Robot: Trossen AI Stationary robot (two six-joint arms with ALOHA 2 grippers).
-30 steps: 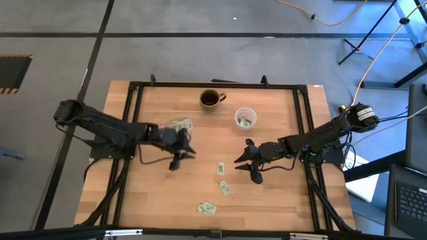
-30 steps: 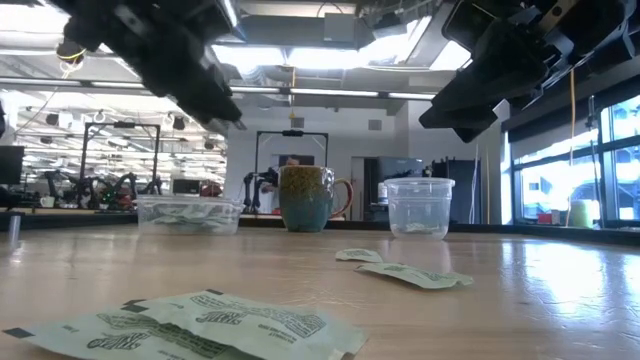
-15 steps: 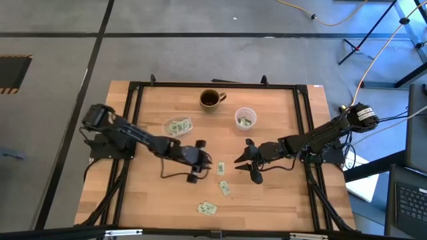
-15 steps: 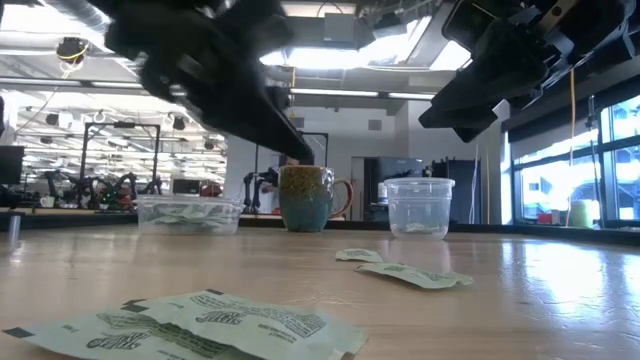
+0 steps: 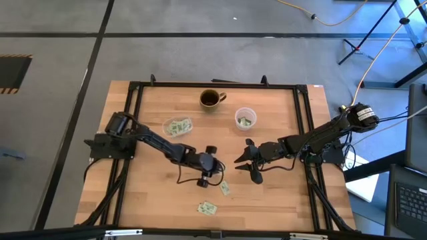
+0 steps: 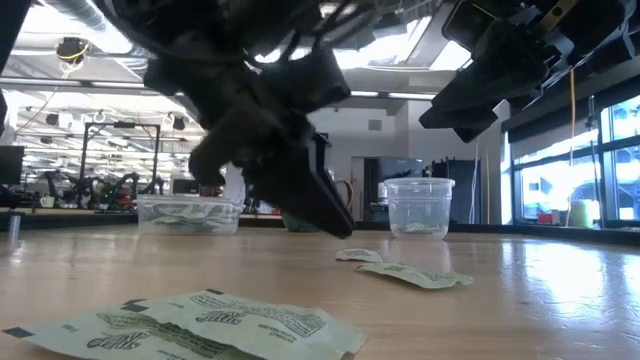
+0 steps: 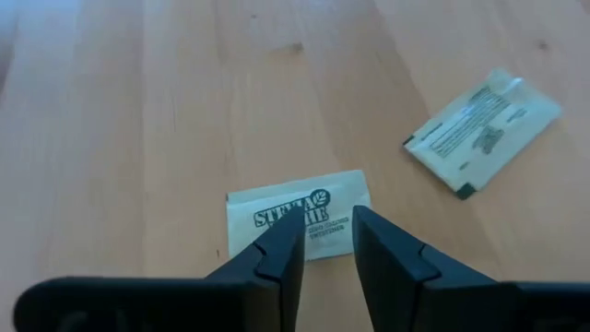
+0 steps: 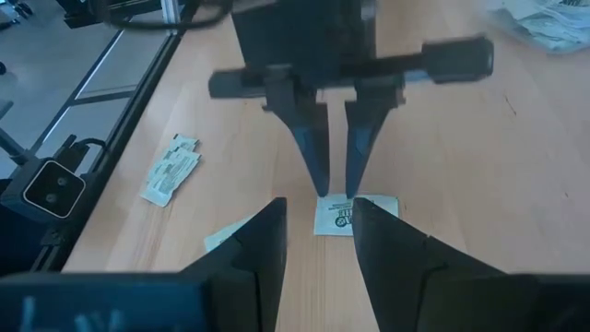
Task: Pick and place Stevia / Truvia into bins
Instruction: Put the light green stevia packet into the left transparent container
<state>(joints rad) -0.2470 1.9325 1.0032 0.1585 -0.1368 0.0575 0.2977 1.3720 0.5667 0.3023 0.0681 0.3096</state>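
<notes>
The left gripper [image 5: 215,167] reaches far across the pale butcher-block wooden table [image 5: 153,193], its fingers [image 7: 277,258] parted and empty, tips straddling a pale green-and-white Stevia sachet [image 7: 300,221] lying flat near the table's middle. The right gripper [image 5: 247,162] hovers just beside it, jaws likewise apart and holding nothing. More paper sachets [image 5: 207,209] lie scattered toward the near edge; others sit inside the shallow clear plastic tub [image 5: 177,126] and the small round clear cup [image 5: 245,119], beside a dark handled mug [image 5: 211,99]. Beyond the table, a lit workshop with a grey floor shows. In the low view, the left arm hides most of the mug.
</notes>
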